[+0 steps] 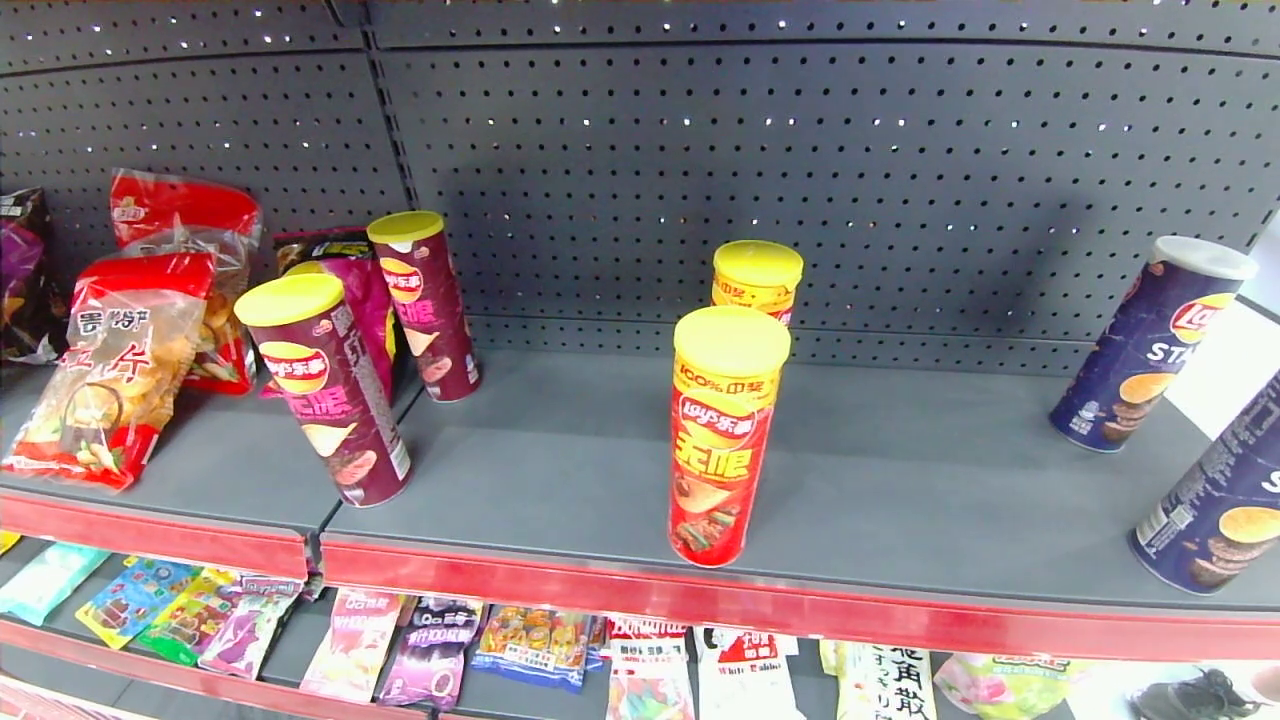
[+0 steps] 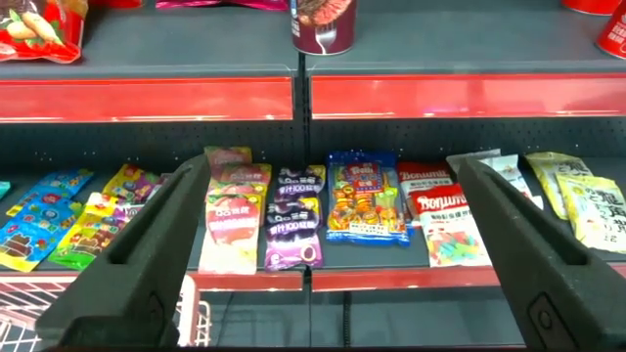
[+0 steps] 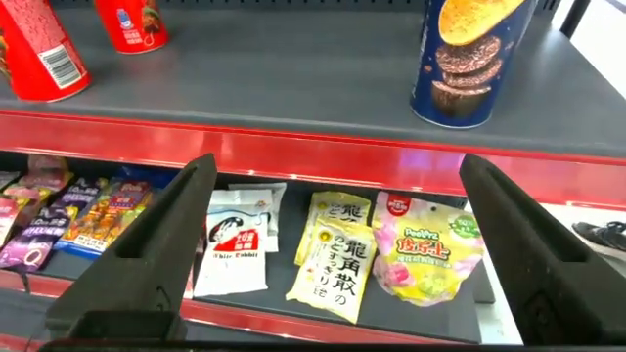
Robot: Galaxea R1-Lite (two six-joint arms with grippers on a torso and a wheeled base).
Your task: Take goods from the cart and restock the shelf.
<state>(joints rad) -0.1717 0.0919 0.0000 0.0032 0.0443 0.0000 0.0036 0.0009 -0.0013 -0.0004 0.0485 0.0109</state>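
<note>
A: Where are the 2 hands?

B: Both are low, facing the lower shelf (image 2: 411, 280). The left hand (image 2: 333, 166) is spread wide with nothing between its fingers. The right hand (image 3: 337, 161) is just as wide and just as empty.

A: So the step is a pick from the cart?

B: I judge so. The wire grid under the left hand is probably the cart (image 2: 199, 321). I cannot tell what lies in it.

A: And where do the goods go?

B: On the upper shelf (image 1: 900, 470). It holds 2 maroon cans (image 1: 325, 390) at the left, 2 red cans (image 1: 722, 440) in the middle and 2 navy cans (image 1: 1150, 345) at the right. All 6 stand upright, with bare board between the groups.

A: How should it be done?

B: Take a can around its middle and keep it upright. Lift it over the red front lip (image 1: 800, 608) and set it beside its own colour. Let go when the base sits flat. Tall cans likely tip easily, so stay clear of the neighbours.

A: What about the surface and the room?

B: The board is flat and grey, with a dark pegboard back (image 1: 800, 150). Snack bags (image 1: 110, 370) lean at the far left, and sweets packets (image 2: 364, 196) lie on the lower shelf.
</note>
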